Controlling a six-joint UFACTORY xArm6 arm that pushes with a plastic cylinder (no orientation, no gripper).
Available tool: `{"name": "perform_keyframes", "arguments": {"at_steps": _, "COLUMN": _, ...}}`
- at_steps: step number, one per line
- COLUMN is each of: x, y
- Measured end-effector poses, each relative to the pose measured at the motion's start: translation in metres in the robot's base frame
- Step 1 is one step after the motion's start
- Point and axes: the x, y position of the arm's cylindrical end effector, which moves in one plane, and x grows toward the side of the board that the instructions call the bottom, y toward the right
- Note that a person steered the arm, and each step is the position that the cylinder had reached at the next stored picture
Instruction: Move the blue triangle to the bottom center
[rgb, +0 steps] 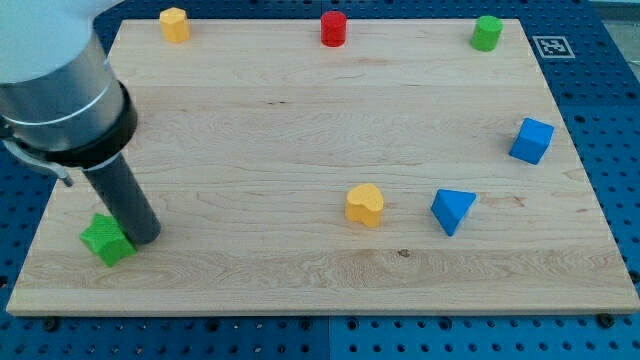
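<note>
One blue triangle (452, 210) beside yellow heart (365, 204).

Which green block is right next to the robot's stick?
The green star-shaped block at the view's bottom left: my tip sits right beside it. The other green block is far away in the view's top right corner.

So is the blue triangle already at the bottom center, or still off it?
Off it. The blue triangle sits right of center beside the yellow heart, untouched; my tip is far left by the green star.
</note>
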Motion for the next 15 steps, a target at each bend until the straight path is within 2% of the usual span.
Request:
{"name": "perform_keyframes", "arguments": {"at_steps": 1, "x": -0.001, "y": -0.005}}
{"name": "perform_keyframes", "arguments": {"at_steps": 3, "x": -0.045, "y": 0.022}}
{"name": "perform_keyframes", "arguments": {"at_steps": 4, "x": -0.047, "y": 0.049}}
{"name": "perform_keyframes", "arguments": {"at_steps": 7, "x": -0.045, "y": 0.054}}
{"name": "perform_keyframes", "arguments": {"at_steps": 11, "x": -0.018, "y": 0.061}}
{"name": "perform_keyframes", "arguments": {"at_steps": 14, "x": -0.025, "y": 0.061}}
{"name": "perform_keyframes", "arguments": {"at_steps": 15, "x": -0.040, "y": 0.060}}
